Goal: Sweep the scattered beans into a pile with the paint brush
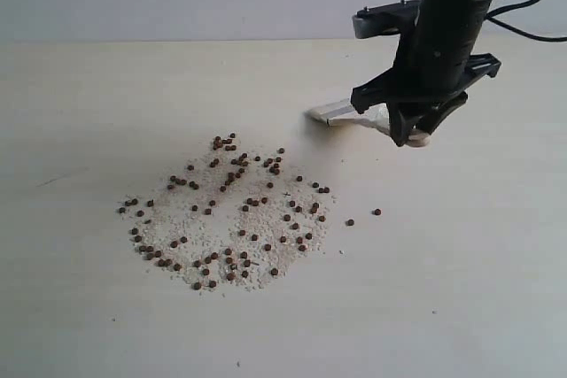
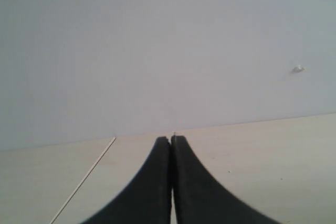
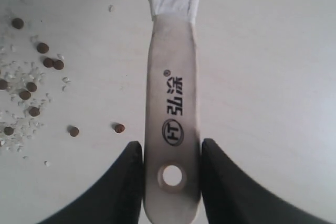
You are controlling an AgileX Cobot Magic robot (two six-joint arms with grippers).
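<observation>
Currently right gripper [image 3: 171, 149], jaws partway apart, clamps paint brush [image 3: 173, 77] handle at hole end, bristles beside beans [image 1: 232, 217]. Risks: brush twists in grip; hard stroke flicks beans outward.

The beans [image 1: 241, 233] are tiny, round and red-brown. Dozens of them lie spread out in a wide, loose patch on the table, mixed with white crumbs. Two beans sit alone, a little off to the right of the patch. The paint brush [image 3: 173, 103] has a pale wood handle with black letters and a round hole at its end. The right gripper [image 3: 171, 146] squeezes the handle near the hole. The brush is tilted, its wide end low and just beyond the patch's far right edge.
</observation>
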